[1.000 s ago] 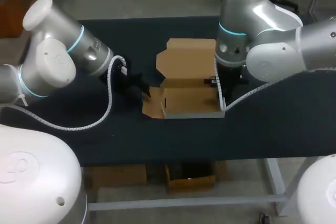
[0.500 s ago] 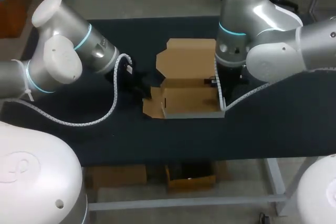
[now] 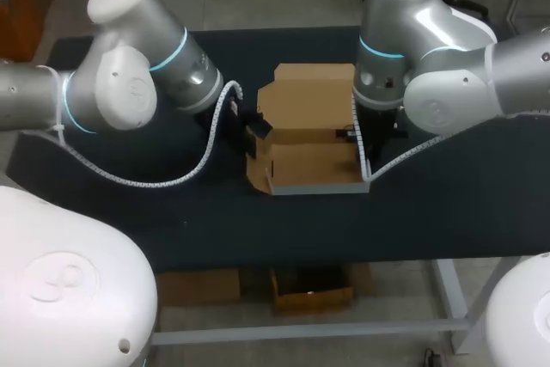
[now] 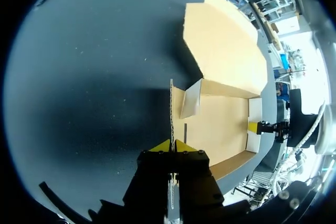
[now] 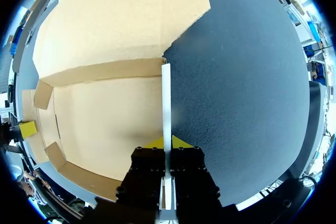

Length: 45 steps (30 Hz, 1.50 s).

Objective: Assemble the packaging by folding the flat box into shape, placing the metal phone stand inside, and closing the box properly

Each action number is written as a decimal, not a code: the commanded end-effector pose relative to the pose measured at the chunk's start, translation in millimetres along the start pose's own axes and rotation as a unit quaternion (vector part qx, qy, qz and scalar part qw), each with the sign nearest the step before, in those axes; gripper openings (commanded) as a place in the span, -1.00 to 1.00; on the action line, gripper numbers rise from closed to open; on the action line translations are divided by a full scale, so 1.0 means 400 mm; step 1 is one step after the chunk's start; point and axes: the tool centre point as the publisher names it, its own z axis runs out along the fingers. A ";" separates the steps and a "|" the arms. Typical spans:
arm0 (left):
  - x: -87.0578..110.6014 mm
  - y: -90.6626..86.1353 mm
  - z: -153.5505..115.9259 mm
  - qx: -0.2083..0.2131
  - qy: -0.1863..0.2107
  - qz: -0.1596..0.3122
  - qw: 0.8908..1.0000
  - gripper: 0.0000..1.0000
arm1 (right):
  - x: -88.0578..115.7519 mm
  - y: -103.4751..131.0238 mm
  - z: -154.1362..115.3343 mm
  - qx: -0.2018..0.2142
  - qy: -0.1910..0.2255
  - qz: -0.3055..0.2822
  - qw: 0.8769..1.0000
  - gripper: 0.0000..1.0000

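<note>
— Where is the cardboard box (image 3: 314,165) being held?
— On the dark bench (image 3: 447,204), its left wall being pinched by the left pincer (image 4: 172,145), its right wall by the right pincer (image 5: 166,142).
— And the lid (image 3: 305,96)?
— It is being shown open, spread out beyond both pincers.

Box (image 3: 311,165) mid-bench (image 3: 447,204), lid (image 3: 305,96) open, lying behind box. Left end effector (image 4: 172,144) at box's left wall, wall pinched between fingers. Right end effector (image 5: 166,141) at right wall, wall pinched likewise. Arms flank box.
</note>
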 end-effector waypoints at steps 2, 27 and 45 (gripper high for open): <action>0.046 0.020 0.010 0.018 -0.097 0.001 0.995 -1.00 | 0.006 -0.001 -0.001 0.001 0.001 0.000 1.000 -1.00; 0.040 0.018 -0.060 0.053 -0.148 -0.002 0.988 -0.11 | 0.006 -0.001 -0.001 0.001 0.001 0.000 1.000 -1.00; -0.133 -0.029 -0.102 -0.020 -0.007 0.002 1.000 -0.20 | 0.006 -0.001 -0.001 0.001 0.001 0.000 1.000 -1.00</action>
